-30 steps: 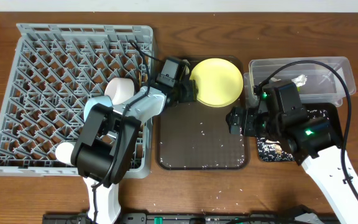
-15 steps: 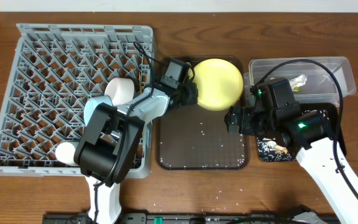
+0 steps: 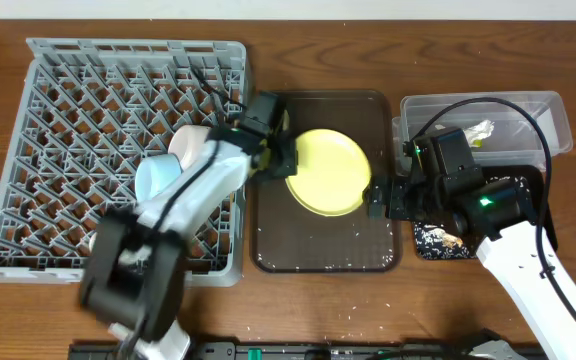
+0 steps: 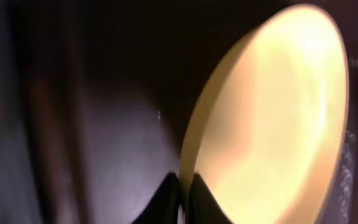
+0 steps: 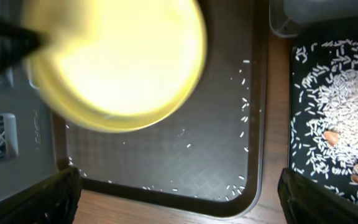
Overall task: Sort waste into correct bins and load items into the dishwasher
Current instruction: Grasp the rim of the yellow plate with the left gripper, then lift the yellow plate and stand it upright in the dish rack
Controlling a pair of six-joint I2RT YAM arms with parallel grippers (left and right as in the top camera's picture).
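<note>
Your left wrist view alone shows the left jaws pinching the rim of the round yellow plate (image 4: 272,124). Your right wrist view shows the right jaws spread wide, empty, over the dark brown rectangular tray (image 5: 166,162); overhead, the plate lies over that tray.

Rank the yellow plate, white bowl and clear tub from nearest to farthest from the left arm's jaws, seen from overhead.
1. yellow plate, gripped at its rim, over the brown tray.
2. white bowl, in the grey rack alongside.
3. clear tub, well beyond the plate, opposite side.
</note>
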